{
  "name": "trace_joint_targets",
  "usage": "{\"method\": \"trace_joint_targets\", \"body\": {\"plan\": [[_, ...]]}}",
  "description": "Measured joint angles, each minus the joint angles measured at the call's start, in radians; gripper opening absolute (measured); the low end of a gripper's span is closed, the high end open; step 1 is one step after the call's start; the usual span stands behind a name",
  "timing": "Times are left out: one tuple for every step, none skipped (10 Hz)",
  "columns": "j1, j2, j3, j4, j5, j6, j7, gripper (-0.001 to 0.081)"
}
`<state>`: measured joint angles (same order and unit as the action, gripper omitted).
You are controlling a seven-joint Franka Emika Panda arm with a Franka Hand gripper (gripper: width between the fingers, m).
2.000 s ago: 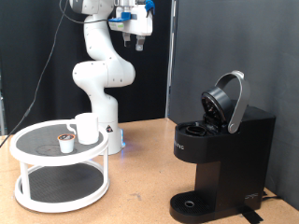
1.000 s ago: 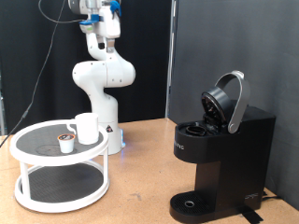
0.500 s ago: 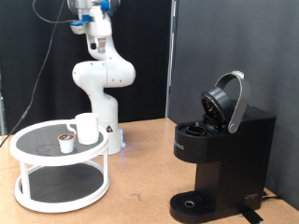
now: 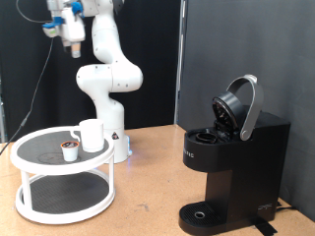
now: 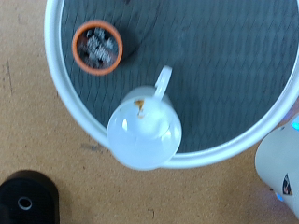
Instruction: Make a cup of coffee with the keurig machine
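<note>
White cup (image 5: 143,130), seemingly brown-stained inside; pincer (image 4: 72,42) high above, grip state unclear.

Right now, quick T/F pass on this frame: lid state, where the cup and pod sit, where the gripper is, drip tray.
1. The keurig machine has its lid shut. False: the lid is raised and tilted back.
2. The cup stands on the top tier of the white tray stand. True.
3. The gripper holds the cup. False: it is high above the stand, with nothing between its fingers.
4. The pod sits on the same tier, beside the cup. True.
5. The cup stands on the machine's drip tray. False: nothing stands there.
</note>
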<state>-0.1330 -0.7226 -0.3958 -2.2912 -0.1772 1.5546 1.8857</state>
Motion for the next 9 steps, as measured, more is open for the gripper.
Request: {"method": "trace_joint_targets", "body": {"plan": [[-0.004,0.013,-0.025,0.013,-0.018,0.000,-0.020,0.0734],[-0.004,0.039,-0.037,0.030,-0.022,-0.001,-0.033,0.0734],[-0.004,0.037,-0.037,0.028,-0.021,0.000,-0.033,0.0734],[-0.002,0.036,-0.043,0.026,-0.009,0.001,-0.052,0.0734],[-0.002,0.036,-0.054,0.017,0.000,0.018,-0.074,0.0734],[-0.002,0.038,-0.058,-0.007,0.002,0.053,-0.076,0.0734],[-0.002,0.044,-0.057,-0.040,0.002,0.107,-0.062,0.0734],[-0.002,0.054,-0.055,-0.078,0.002,0.176,-0.033,0.0734],[-0.001,0.068,-0.051,-0.114,0.000,0.243,-0.007,0.0734]]}}
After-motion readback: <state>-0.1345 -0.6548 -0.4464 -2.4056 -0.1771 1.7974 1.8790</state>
